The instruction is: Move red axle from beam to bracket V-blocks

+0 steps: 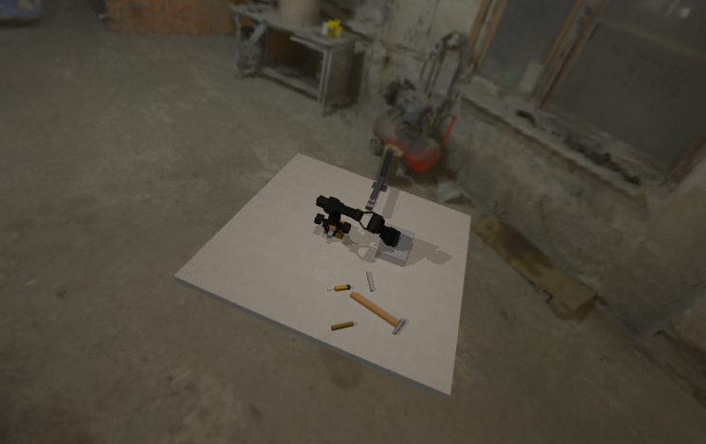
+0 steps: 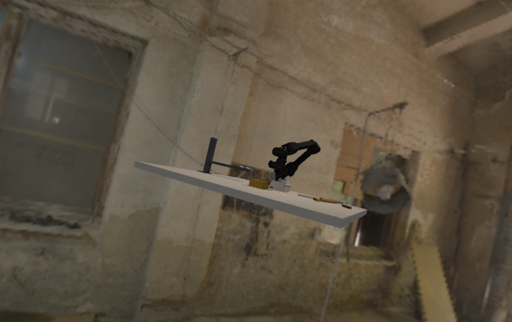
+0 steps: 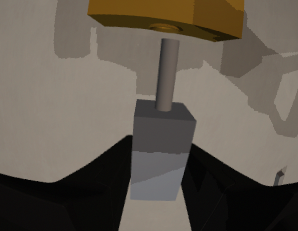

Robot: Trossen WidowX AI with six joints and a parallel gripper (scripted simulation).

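Observation:
My gripper is shut on a grey block with a thin round pin, the pin tool. The pin points away from the fingers, toward the orange beam. In the wrist view the pin's tip appears just short of the round hole on the beam's near face, with a narrow gap showing. The beam rests on the table. The red axle cannot be made out in any view. The dark bracket stands behind the arm, with small silvery V-blocks at its arm's end.
The arm stands on a light grey base plate. Toward the front lie a hammer, a yellow-handled tool, a small grey bar and a brown-handled tool. The bracket's upright rises near the table's back edge.

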